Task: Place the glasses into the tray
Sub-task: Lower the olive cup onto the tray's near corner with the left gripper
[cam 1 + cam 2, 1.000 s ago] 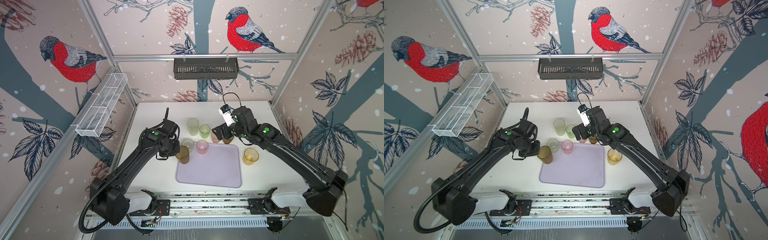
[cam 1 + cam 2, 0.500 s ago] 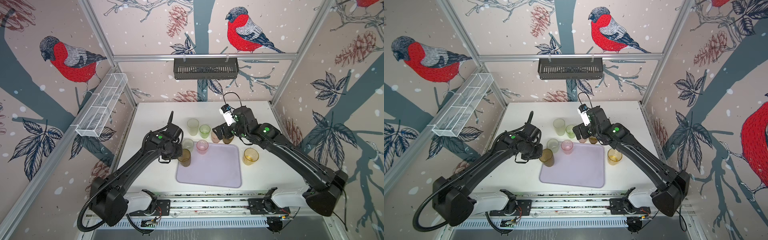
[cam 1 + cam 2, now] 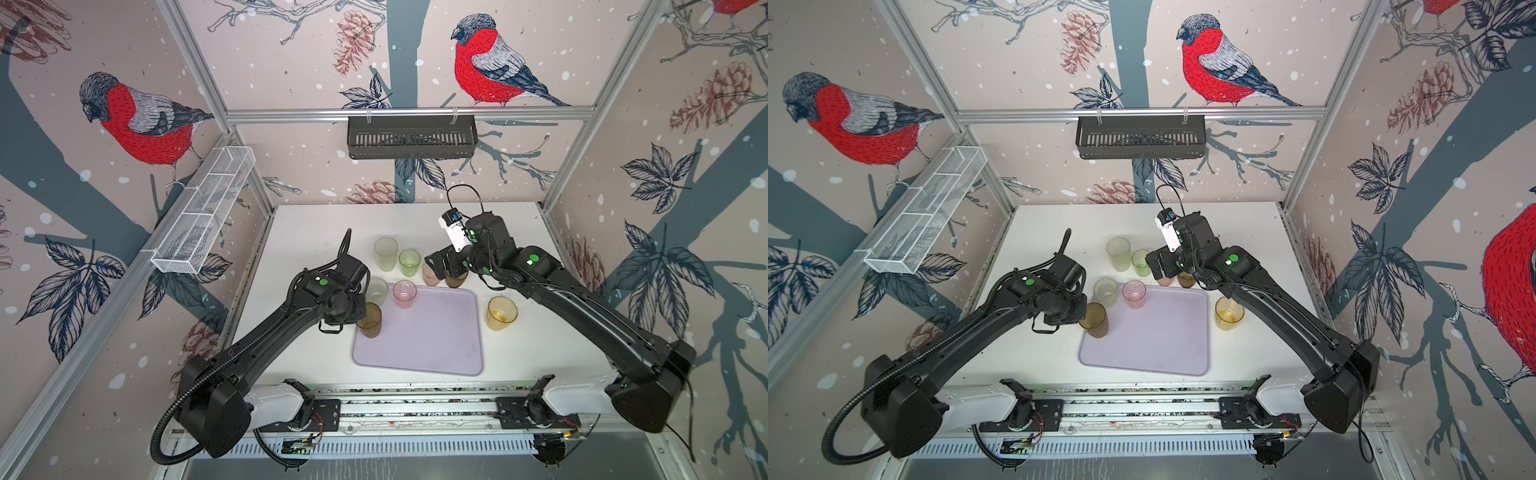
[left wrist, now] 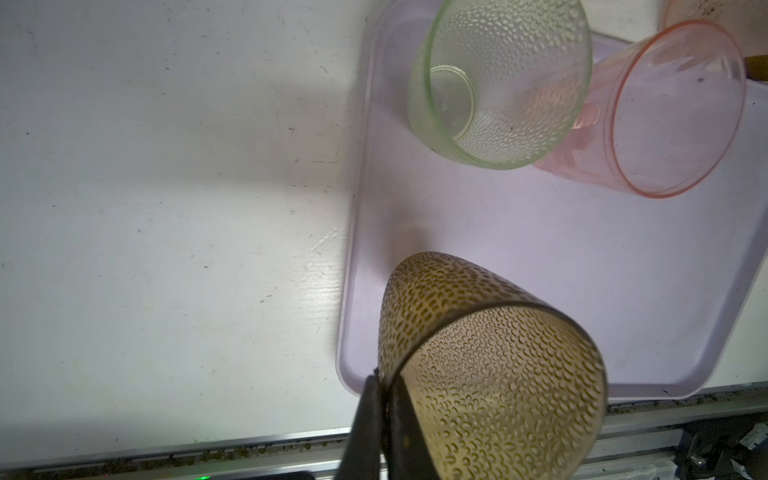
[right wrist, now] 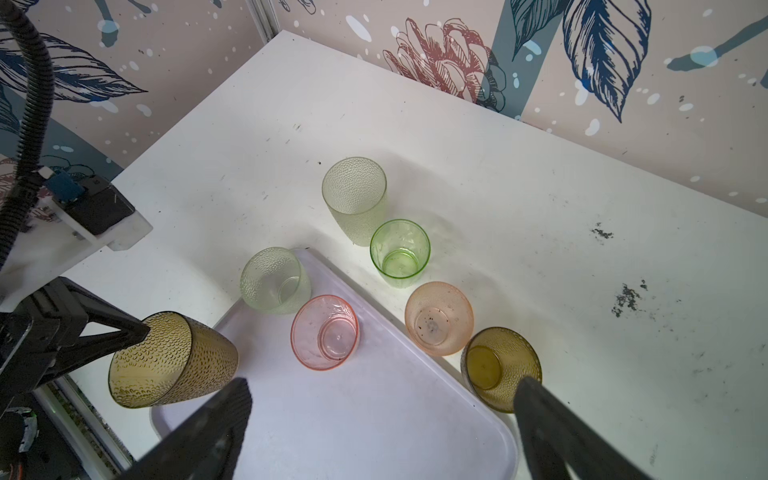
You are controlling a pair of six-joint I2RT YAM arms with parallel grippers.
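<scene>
- White and scuffed, the tabletop fills a booth papered with bullfinches and pine cones.
- Nearest the work, the left gripper is clamped on the rim of the tall brown tumbler, pinching its wall over the near left corner of the tray. I cannot tell whether the base touches down.
- Jaws spread wide and holding nothing, the right gripper hangs above the tray's far edge.
- Done so far: two glasses stand inside the tray at its far left corner, the frosted whitish tumbler and the pink tumbler, close together.
- Left, as I judge it: release the brown one, then fetch five from the table.
  - The peach tumbler and the short olive-brown tumbler stand just beside the far rim.
  - The bright green tumbler and the tall pale green tumbler stand farther back.
  - The amber tumbler stands right of the tray.
- All are translucent, tinted and tapered. The brown, frosted, peach and pale green ones are dimpled; pink and bright green look smooth-walled.
- The tray is smooth, pale lilac, round-cornered and low-rimmed.
</scene>
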